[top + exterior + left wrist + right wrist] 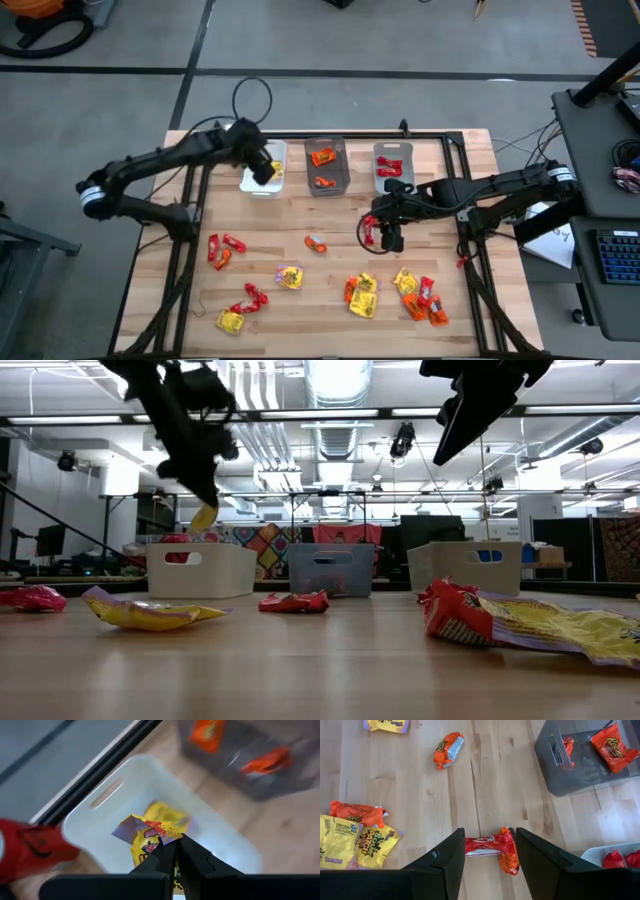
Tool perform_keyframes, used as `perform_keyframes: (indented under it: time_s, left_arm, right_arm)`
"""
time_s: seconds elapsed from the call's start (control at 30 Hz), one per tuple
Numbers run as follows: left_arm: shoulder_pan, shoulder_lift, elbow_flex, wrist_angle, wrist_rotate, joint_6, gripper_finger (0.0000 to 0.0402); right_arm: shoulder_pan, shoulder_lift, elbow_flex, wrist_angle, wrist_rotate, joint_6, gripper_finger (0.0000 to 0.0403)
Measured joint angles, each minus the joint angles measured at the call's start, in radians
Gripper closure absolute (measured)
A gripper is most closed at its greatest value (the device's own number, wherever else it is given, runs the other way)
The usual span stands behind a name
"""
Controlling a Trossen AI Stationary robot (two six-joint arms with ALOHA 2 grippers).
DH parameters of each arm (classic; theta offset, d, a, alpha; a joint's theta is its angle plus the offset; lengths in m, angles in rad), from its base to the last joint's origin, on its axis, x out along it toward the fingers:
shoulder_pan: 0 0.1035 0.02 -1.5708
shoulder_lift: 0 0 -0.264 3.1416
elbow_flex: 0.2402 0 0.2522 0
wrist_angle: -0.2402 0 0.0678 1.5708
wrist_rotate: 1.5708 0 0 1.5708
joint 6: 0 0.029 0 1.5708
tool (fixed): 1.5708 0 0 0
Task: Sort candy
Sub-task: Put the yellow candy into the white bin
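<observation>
Yellow, orange and red candy packets lie scattered over the near half of the wooden table [300, 215]. My left gripper [264, 168] hovers over the white bin [262, 185] at the far left and is shut on a yellow packet [203, 516]. My right gripper [386, 234] is open, high above a red packet [487, 845] that lies flat on the table and shows between the fingers. The grey middle bin [327, 166] holds orange packets. The right bin [392, 166] holds red ones. My left gripper [175, 842] pinches the yellow packet [155, 832] between its two fingers at one edge [169, 840], coming from above. The packet is lifted clear and hangs below the fingers, over the white bin's opening [125, 800].
Three bins stand in a row along the far edge. A red can [25, 850] stands just outside the white bin. Packets cluster at the near right [410, 292] and near left [240, 305]; one orange packet [316, 243] lies mid-table. Bare wood lies between the bins and the packets.
</observation>
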Motion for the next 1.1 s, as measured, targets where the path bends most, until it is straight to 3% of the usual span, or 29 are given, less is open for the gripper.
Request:
perform_keyframes:
  time_s: [0.2,0.47,0.87,1.1]
  left_arm:
    - [0.090,0.130,0.000,0.037,0.031,0.053,0.0401]
    - [0.105,0.248,0.000,0.116,0.039,0.064,0.0401]
    - [0.106,0.281,0.000,0.143,0.035,0.064,0.0399]
    - [0.105,0.276,0.000,0.139,0.035,0.068,0.0355]
  right_arm:
    - [0.000,0.000,0.000,0.000,0.000,-0.001,0.0236]
    - [0.000,0.000,0.000,0.000,0.001,-0.001,0.0236]
    - [0.000,0.000,0.000,0.000,0.001,-0.001,0.0236]
    - [0.000,0.000,0.000,0.000,0.001,0.014,0.0236]
